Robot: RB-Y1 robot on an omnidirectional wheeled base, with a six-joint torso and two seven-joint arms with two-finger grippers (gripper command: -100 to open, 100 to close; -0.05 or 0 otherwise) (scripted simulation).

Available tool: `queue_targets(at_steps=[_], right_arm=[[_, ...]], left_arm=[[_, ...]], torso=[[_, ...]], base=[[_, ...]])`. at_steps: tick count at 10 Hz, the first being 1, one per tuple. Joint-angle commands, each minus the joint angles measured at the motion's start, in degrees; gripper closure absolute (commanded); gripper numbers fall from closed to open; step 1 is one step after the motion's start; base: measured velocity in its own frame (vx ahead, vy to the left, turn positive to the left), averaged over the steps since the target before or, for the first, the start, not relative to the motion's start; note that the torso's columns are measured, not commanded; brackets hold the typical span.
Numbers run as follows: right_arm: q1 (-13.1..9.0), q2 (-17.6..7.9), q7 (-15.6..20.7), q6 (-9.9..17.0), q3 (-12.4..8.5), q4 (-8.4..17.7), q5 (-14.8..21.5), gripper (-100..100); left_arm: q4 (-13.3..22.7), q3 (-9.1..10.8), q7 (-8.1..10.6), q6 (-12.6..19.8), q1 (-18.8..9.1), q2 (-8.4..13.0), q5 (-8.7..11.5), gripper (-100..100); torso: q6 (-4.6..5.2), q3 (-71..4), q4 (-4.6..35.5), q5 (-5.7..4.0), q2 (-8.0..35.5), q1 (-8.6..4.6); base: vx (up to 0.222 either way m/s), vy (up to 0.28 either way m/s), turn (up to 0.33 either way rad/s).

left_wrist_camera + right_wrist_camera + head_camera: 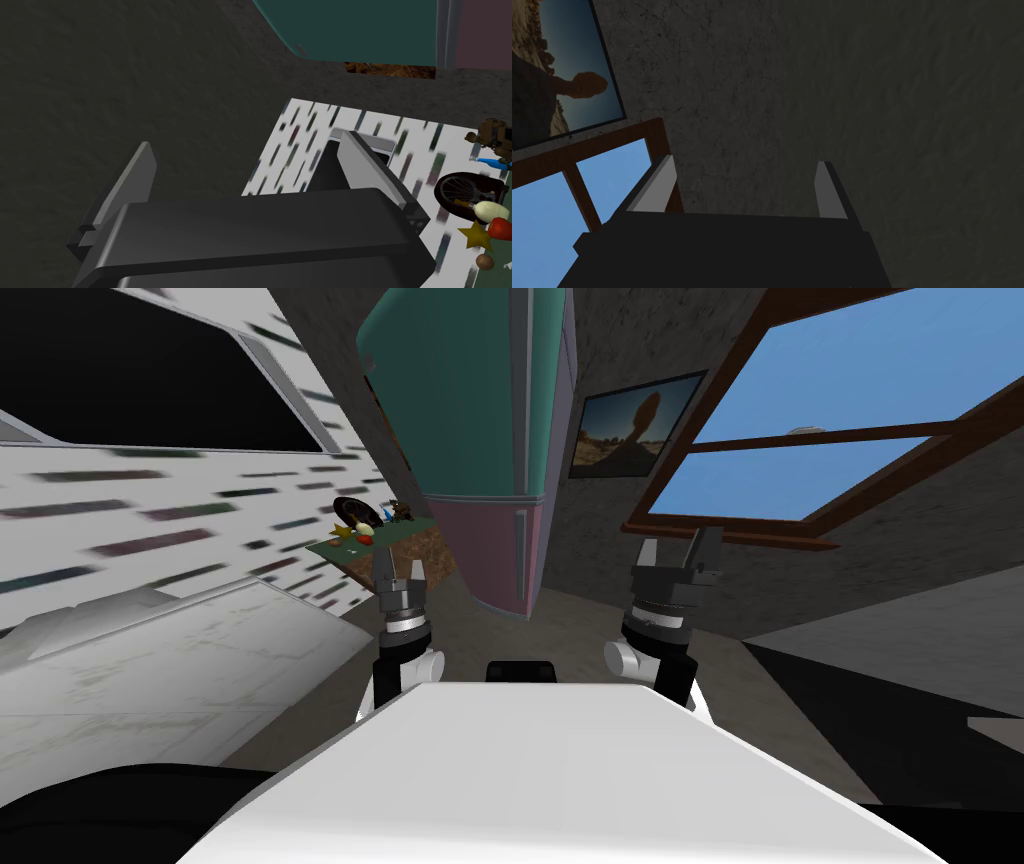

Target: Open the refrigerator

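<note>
Floor: dull grey-brown; the teal-and-pink refrigerator is borne on it.
Table: green-topped, brown-sided, set just beside the refrigerator.
On top: a dark spoked wheel is spotted.
Against the wheel: a white oval and a red piece, touching.
Close by: a yellow star and a brown ball.
Other end: a blue object and a brown figure are seen.
</note>
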Motion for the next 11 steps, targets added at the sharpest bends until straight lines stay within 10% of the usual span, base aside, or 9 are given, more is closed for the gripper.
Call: queue_targets(at_steps=[1,9,10,11], right_arm=[[0.0,0.0,0.0,0.0,0.0,0.0,0.0,0],[0.0,0.0,0.0,0.0,0.0,-0.02,0.0,0],[0.0,0.0,0.0,0.0,0.0,-0.02,0.0,0],[0.0,0.0,0.0,0.0,0.0,0.0,0.0,0]], left_arm=[[0.0,0.0,0.0,0.0,0.0,0.0,0.0,0],[-0.02,0.0,0.0,-0.01,0.0,0.0,0.0,0],[-0.22,-0.07,0.01,1.39,-1.28,2.12,-0.18,-100],[-0.32,-0.11,0.02,2.26,-2.08,2.91,-0.3,-100]], torso=[[0.0,-4.67,2.35,0.0,2.32,0.0],[0.0,-70.73,35.37,0.0,35.39,0.0],[0.0,-79.19,39.6,0.0,39.62,0.0],[0.01,-83.16,41.48,0.0,41.5,-0.02]], base=[[0.0,0.0,0.0],[0.0,0.0,0.0],[0.02,-0.01,-0.008],[0.037,-0.02,-0.012]])
